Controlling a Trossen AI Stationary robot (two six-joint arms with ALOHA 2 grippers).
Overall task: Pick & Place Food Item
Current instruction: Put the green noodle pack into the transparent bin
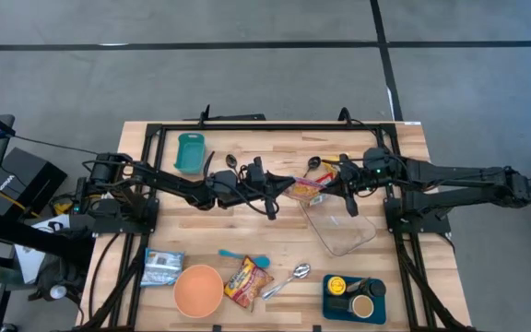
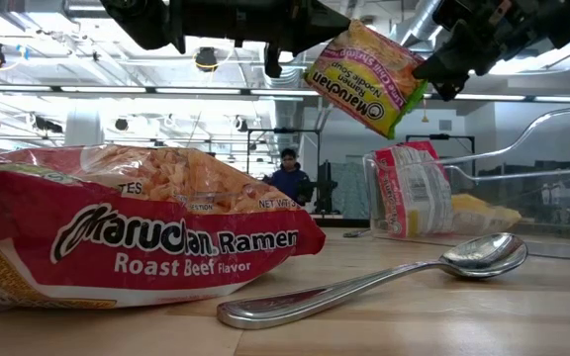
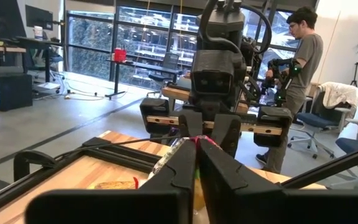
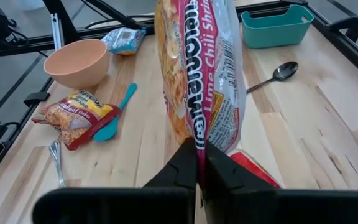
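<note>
Pinching one ramen packet [image 2: 366, 77] — both pincers, seemingly — midair.

Bare wooden table [image 1: 404, 277] right of clear plastic container [image 1: 339, 229]; near edge blocked by orange bowl [image 1: 198, 290], red ramen packet [image 1: 243, 281], metal spoon [image 1: 289, 278].

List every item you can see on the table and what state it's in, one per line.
Shrimp ramen: in the air, pinched by left tool and right tool.
Clear container: open, holds a packet.
Beef ramen: sealed, lying flat.
Bowl: upright, empty.
Teal bin: upright, empty.
Silver spoon: lying loose.
</note>
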